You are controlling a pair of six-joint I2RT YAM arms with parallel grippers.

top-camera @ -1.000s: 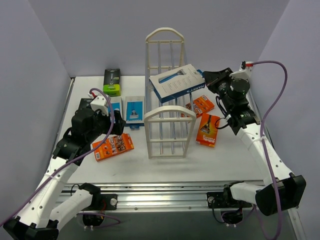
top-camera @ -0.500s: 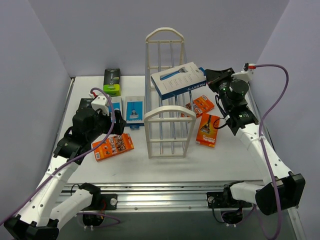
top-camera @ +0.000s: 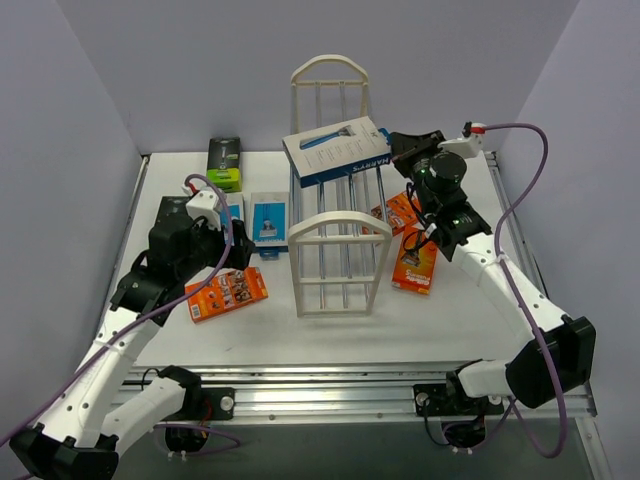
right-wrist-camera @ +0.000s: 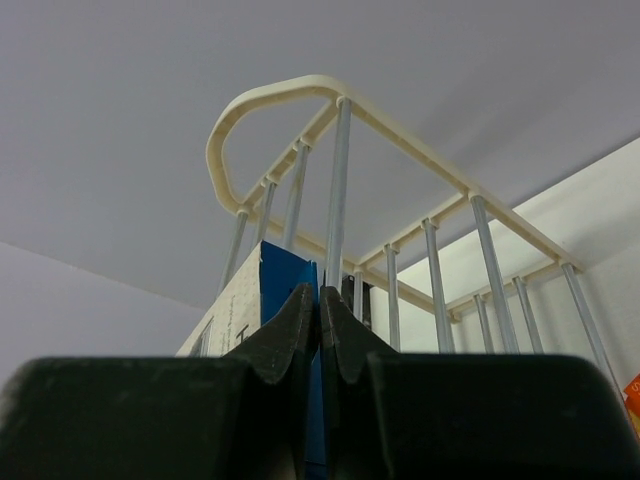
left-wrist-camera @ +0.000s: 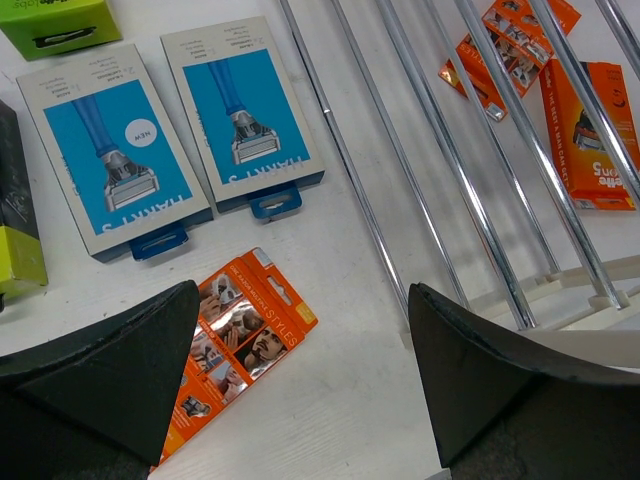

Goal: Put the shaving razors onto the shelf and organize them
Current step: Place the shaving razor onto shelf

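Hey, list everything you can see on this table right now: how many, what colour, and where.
shelf: one, cream-white, table centre
large razor box: one, blue and white, at the shelf's top
small blue razor boxes: two, left of shelf
orange razor boxes: three; one front left, two right of shelf
black-and-green boxes: two, far left
table: one, white
left gripper: open, above front-left orange box
right gripper: shut on large razor box

Fixed high behind the near edge, looking down over the whole counter (top-camera: 450, 320) and shelf (top-camera: 338, 216). On the left wrist, close, facing down past the left hand (left-wrist-camera: 303, 290) onto flat boxes (left-wrist-camera: 255, 115) and shelf bars. On the right wrist, tilted upward past the right hand (right-wrist-camera: 315, 292) and a blue box (right-wrist-camera: 283, 275) toward the shelf's arch. Overlaps on the shelf throughout.
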